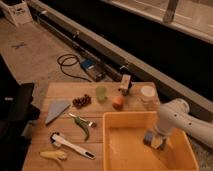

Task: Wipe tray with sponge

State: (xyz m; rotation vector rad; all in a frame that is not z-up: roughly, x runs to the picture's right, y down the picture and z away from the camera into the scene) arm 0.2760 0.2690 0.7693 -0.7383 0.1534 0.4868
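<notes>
The yellow tray [125, 150] sits on the wooden table's right front part. The blue-grey sponge [152, 140] lies inside it, on the tray floor near the right wall. My gripper [154, 136] comes down from the white arm [175, 117] at the right and is shut on the sponge, pressing it against the tray floor. The arm hides the fingers' upper part.
Left of the tray on the table [65, 90] lie a grey wedge [56, 111], dark grapes [81, 101], a green pepper [83, 125], a white-handled tool [70, 145] and a yellow piece [52, 155]. Behind the tray stand a pale green cup [101, 93], an orange fruit [118, 102], a small box [124, 84] and a white cup [147, 94].
</notes>
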